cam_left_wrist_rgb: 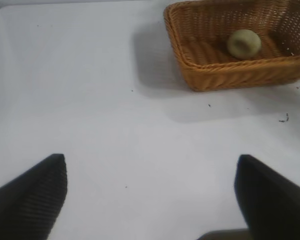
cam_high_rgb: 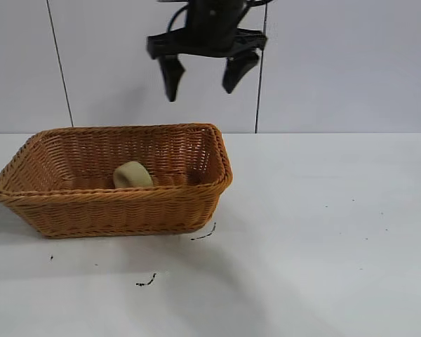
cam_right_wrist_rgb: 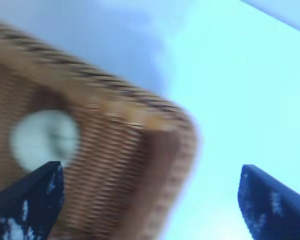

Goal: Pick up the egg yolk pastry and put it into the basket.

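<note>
Exterior view, egg yolk pastry [cam_high_rgb: 132, 175] inside basket [cam_high_rgb: 196, 203], right gripper [cam_high_rgb: 201, 76] above, jaws wide, seemingly empty

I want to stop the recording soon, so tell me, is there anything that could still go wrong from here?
Little remains at risk. The egg yolk pastry already lies inside the basket.
1. The right gripper hangs above the basket's right end, jaws open and empty; a low sweep could catch the braided rim and shift the basket.
2. The left gripper, open over bare table, seems clear of everything.
</note>
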